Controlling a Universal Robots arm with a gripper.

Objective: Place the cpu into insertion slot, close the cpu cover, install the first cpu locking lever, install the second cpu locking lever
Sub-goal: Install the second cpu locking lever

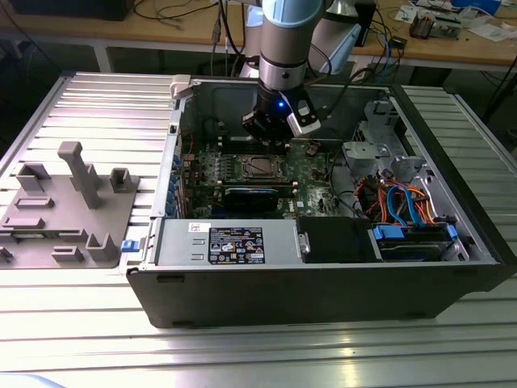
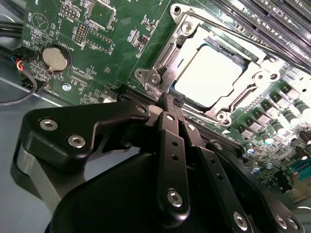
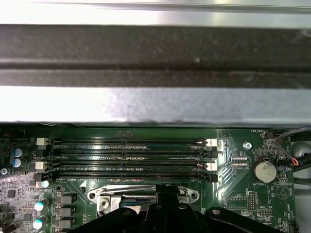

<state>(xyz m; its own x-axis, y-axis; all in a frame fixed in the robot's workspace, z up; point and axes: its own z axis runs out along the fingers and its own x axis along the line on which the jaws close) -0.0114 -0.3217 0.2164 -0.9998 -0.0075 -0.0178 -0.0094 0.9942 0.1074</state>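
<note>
Inside the open computer case (image 1: 477, 242), the arm reaches down, its gripper (image 2: 167, 104) closed empty beside the cpu cover (image 2: 165, 63).

Silver-grey cpu (image 2: 209, 75), silvery cpu cover (image 2: 167, 60), green circuit board (image 2: 124, 36), black tool (image 2: 171, 102).

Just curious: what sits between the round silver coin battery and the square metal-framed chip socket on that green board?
In the second wrist view, only green circuit board with small soldered parts lies between battery and socket.
</note>
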